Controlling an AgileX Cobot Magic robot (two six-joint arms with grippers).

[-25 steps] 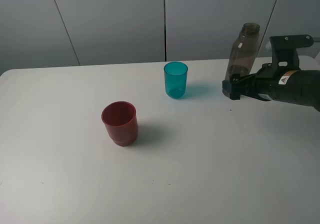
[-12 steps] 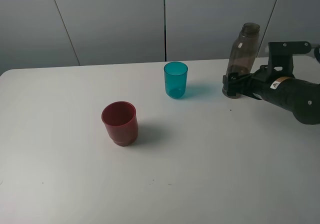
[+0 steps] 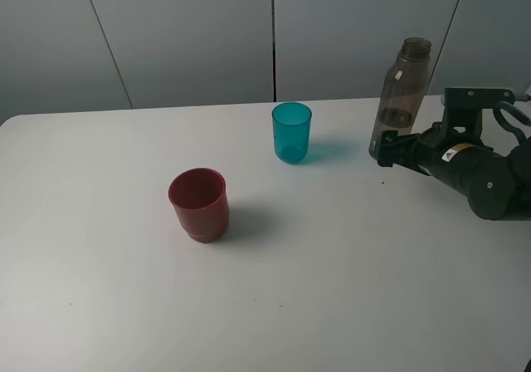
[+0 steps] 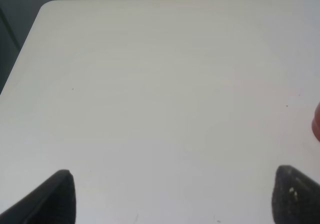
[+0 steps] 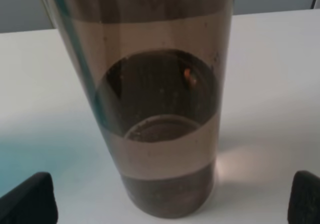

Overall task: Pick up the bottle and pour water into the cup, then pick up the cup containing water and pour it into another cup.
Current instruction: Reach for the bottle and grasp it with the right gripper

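Note:
The smoky brown bottle point(image 3: 401, 98) stands upright at the back right of the white table point(image 3: 332, 289), with some water in its lower part. My right gripper point(image 3: 388, 149) is at the bottle's base. In the right wrist view the bottle point(image 5: 160, 109) fills the frame between the two fingertips point(image 5: 27, 201), which stand wide apart and clear of it, so the right gripper point(image 5: 165, 201) is open. The teal cup point(image 3: 292, 131) stands to the left of the bottle. The wider red cup point(image 3: 199, 203) sits nearer the front left. My left gripper point(image 4: 175, 199) is open over bare table.
A grey panelled wall runs behind the table's far edge. A sliver of the red cup point(image 4: 316, 121) shows at the edge of the left wrist view. The table's rounded corner point(image 4: 47, 6) lies ahead of the left gripper.
The right arm's wrist has sunk lower and drawn slightly left, while its gripper stays at the bottle's base. The bottle and both cups have not moved.

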